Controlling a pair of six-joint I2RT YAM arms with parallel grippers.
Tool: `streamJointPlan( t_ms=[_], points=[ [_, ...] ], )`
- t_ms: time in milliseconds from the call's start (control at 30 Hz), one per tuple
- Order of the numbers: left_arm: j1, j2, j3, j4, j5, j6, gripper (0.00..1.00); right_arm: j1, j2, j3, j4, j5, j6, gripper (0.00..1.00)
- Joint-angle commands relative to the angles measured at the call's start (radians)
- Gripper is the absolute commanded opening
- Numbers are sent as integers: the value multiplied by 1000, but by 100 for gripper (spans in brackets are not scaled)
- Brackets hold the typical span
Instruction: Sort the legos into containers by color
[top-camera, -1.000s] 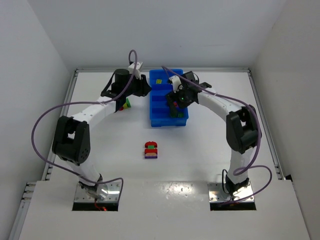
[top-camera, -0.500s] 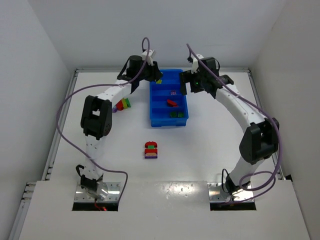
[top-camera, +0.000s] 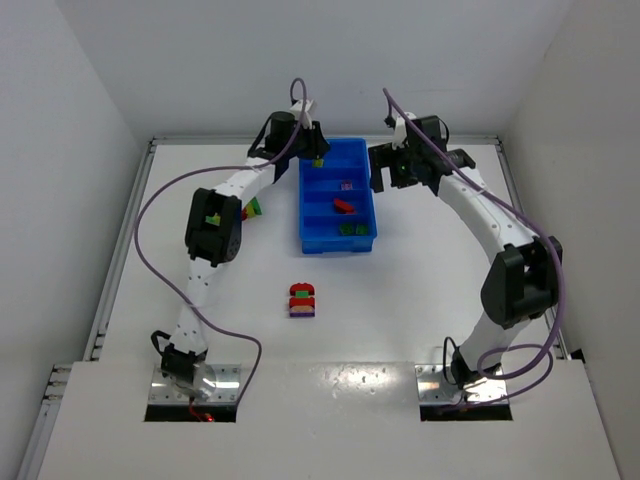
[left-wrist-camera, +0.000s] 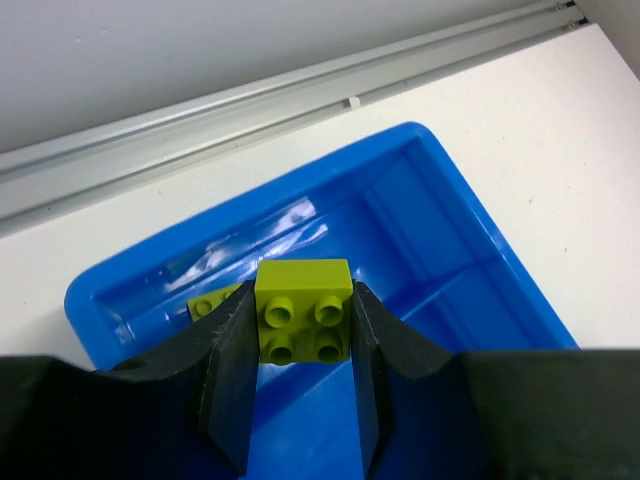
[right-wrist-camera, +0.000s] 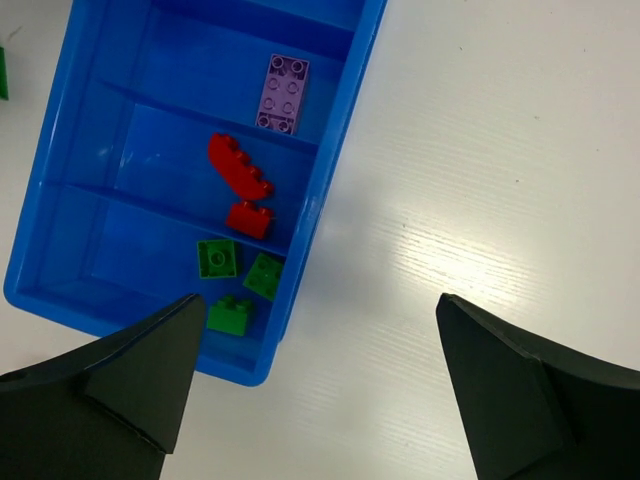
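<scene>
- The left gripper (left-wrist-camera: 302, 340) is clamped tight. Its two fingers (left-wrist-camera: 232, 370) press opposite sides of one yellow-green brick (left-wrist-camera: 303, 300), whose four studs face the wrist camera.
- The held brick hangs over the far end compartment of the blue tray (left-wrist-camera: 480, 240).
- A second yellow-green brick (left-wrist-camera: 213, 303) lies on that compartment's floor, partly hidden behind the left finger.
- The right gripper (right-wrist-camera: 320, 400) stands spread wide, with its fingers (right-wrist-camera: 130, 385) bare and nothing between them.
- It hangs over the white table (right-wrist-camera: 480, 200) beside the tray's right rim (right-wrist-camera: 322, 170). One finger overlaps the tray's near corner in the wrist view.
- The tray has four compartments in a row.
- Far compartment: one yellow-green brick lying in it, plus the one held above.
- Second compartment: one purple brick (right-wrist-camera: 283, 92), lying flat.
- Third compartment: two red pieces, a long red piece (right-wrist-camera: 240, 167) and a short red piece (right-wrist-camera: 249, 219) just beside its end.
- Nearest compartment: three green bricks (right-wrist-camera: 218, 258), close together toward the right wall.
- Two multicoloured stacks lie on the table outside the tray.
- The red-and-purple cluster (top-camera: 302, 300) sits in front of the tray's near end, apart from it.
- The green-and-red cluster (top-camera: 250, 207) sits left of the tray, partly hidden by the left arm (top-camera: 215, 225).
</scene>
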Motion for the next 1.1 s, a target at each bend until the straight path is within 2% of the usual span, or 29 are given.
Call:
streamJointPlan(
  t_ms=[0,200,300,333,467,500,533,600,633,800,900,933,967,1000,1033,1067],
  points=[
    [-1,34,90,4,-5,-13,1,-1,-7,24,4,5,-30,96],
    [-1,54,110,4,15,7,7,-1,2,44,4,1,-30,90],
    [-1,54,101,-5,24,7,16,-11,13,44,4,-23,-30,89],
    [-1,43,101,-5,38,7,25,-11,13,44,4,-32,-30,89],
    [-1,11,78,15,96,-30,44,-11,2,3,4,-43,-30,83],
    [-1,0,78,30,107,-54,56,-11,-17,-10,4,-43,-30,77],
    [-1,-12,66,30,118,-54,62,-11,-27,-36,4,-53,-42,75],
    [-1,-73,49,30,118,-54,80,-11,-48,-66,23,-53,-65,75],
    [-1,-99,34,30,129,-54,99,-1,-73,-83,23,-53,-76,75],
    [-1,-300,-100,30,103,-28,99,-1,-169,-204,60,-75,-88,75],
    [28,-440,-151,-12,101,-135,99,-1,-255,-298,69,-84,-135,74],
    [71,-496,-160,-13,132,-201,99,-1,-278,-318,69,-96,-158,74],
    [94,-521,-202,21,272,-232,99,8,-318,-332,70,-134,-159,72],
    [116,-552,-245,56,338,-276,99,8,-336,-353,70,-170,-174,71],
    [133,-581,-294,82,377,-338,99,17,-352,-363,60,-209,-184,67],
    [143,-674,-406,83,392,-325,99,35,-363,-363,48,-296,-223,65]
  ],
)
